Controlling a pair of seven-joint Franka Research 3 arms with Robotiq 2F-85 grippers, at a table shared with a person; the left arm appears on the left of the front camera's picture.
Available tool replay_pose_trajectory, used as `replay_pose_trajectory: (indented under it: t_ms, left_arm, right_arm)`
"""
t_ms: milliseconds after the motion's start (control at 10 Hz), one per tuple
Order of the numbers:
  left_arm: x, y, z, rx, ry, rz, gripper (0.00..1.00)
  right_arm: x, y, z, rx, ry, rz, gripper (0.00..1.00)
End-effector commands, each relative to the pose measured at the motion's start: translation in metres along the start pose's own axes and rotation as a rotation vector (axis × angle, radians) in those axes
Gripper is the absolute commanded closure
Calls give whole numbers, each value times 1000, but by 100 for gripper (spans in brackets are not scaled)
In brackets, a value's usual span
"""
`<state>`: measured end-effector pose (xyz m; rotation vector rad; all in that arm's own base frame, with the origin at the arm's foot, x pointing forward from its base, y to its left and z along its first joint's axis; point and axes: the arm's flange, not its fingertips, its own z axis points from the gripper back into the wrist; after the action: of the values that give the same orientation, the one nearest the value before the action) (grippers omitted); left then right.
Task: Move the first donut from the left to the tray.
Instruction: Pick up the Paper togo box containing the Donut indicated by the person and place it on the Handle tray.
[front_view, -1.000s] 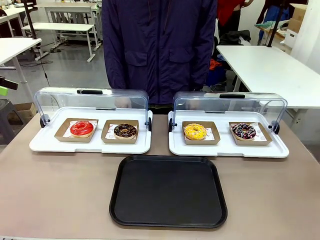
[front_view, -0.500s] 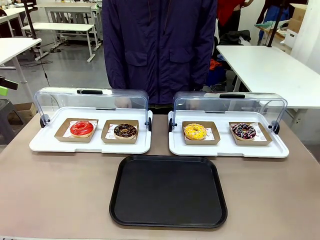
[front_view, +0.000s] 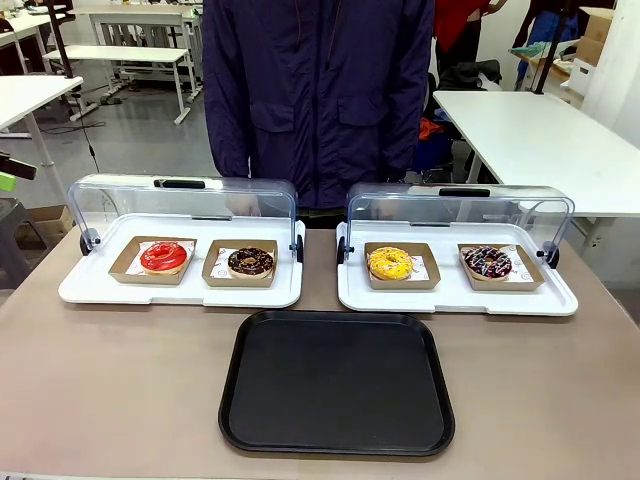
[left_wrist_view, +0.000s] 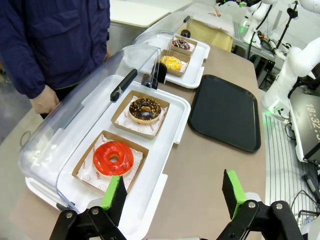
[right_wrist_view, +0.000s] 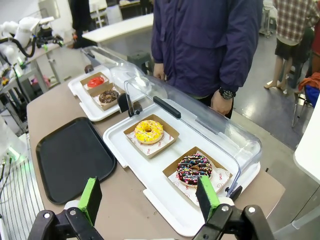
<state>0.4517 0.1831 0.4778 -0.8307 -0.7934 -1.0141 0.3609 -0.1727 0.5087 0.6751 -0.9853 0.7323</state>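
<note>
Change: nothing on the counter (front_view: 110, 390) has shifted since a second ago; the donuts, lids and trays lie just as before.
Red donut: the red donut (front_view: 164, 256) sits in its brown cardboard holder (front_view: 122, 268) at the left end of the left display tray (front_view: 180, 293), middle left of the front view. The chocolate donut (front_view: 250, 262) is just to its right.
Black tray: the black tray (front_view: 336, 383) lies flat in the lower centre of the front view, bare, just below both display trays and apart from the red donut.
Right display tray: the right display tray (front_view: 450, 297), middle right, carries a yellow donut (front_view: 389, 263) and a sprinkled donut (front_view: 488, 262), each in its own holder.
Lids: the clear lids (front_view: 130, 205) stand swung back behind both rows of donuts.
Left tool: the left tool (left_wrist_view: 174, 192) is spread wide, with nothing between its green pads (left_wrist_view: 114, 192), at the bottom of the left wrist view. The red donut lies just above its left finger in the picture.
Right tool: the right tool (right_wrist_view: 149, 196) is spread wide and empty at the bottom of the right wrist view, with the sprinkled donut just above it.
Person: a person (front_view: 320, 100) in a dark blue jacket stands at the top centre of the front view, behind the display trays.
</note>
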Motion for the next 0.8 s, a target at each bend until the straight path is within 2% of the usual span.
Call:
replay_pose_trajectory:
  t_ms: [0,700]
  left_arm:
    - [2,-3,0,-2,-1,-7,0]
    - [2,-3,0,-2,-1,-7,0]
  right_arm:
    - [2,-4,0,4,-22,26,0]
    - [2,-4,0,4,-22,26,0]
